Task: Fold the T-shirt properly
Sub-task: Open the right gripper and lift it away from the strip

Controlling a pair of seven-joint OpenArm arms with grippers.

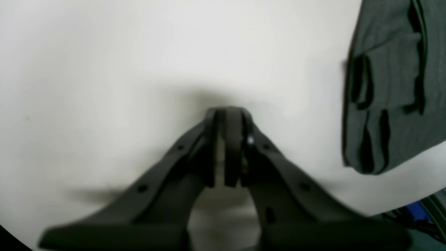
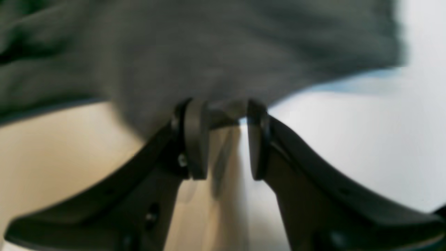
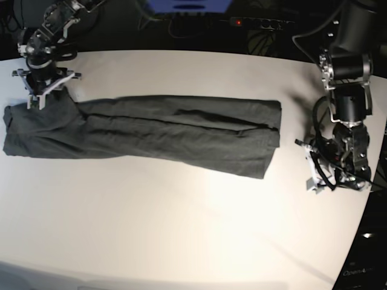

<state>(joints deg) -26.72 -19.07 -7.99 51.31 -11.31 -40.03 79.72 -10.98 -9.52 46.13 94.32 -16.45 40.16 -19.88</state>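
Note:
The dark grey T-shirt lies as a long folded strip across the white table. It also shows at the right of the left wrist view. My right gripper is at the strip's far left upper corner. In the right wrist view its fingers stand a little apart, with nothing between the tips and the shirt below them. My left gripper is shut and empty, low over bare table, to the right of the shirt's end.
The table's curved right edge runs just beside the left arm. Cables and a power strip lie behind the table's back edge. Dark floor and cables show past the edge in the left wrist view.

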